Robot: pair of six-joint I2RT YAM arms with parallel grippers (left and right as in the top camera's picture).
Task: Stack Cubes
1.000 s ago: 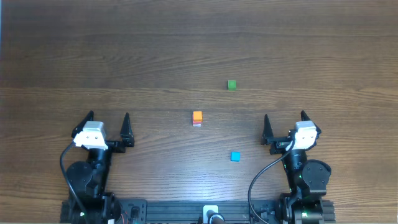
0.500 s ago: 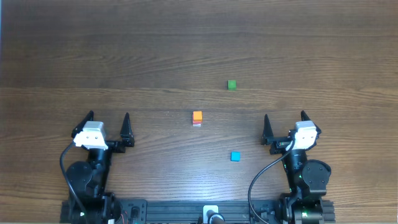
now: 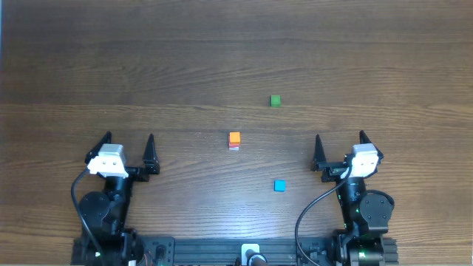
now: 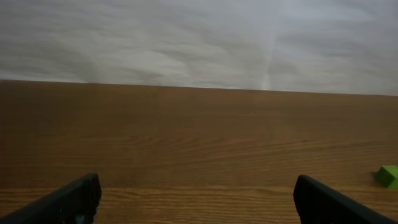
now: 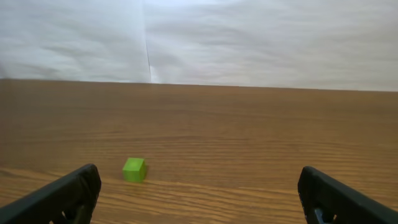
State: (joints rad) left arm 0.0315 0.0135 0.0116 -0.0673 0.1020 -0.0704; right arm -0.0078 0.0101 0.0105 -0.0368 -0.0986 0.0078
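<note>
Table [image 3: 222, 44]: dark brown wood-grain top, the grain running side to side across the top view and reaching every edge of it; in the wrist views it reads as a warmer mid-brown with a soft sheen. Backdrop [image 5: 261, 37]: pale white-grey wall or sheet, which of the two cannot be told, rising straight from the table's far edge, faintly mottled, with one vertical crease [image 5: 148, 59]. Light: even and diffuse, with only short, faint shadows on the wood.
</note>
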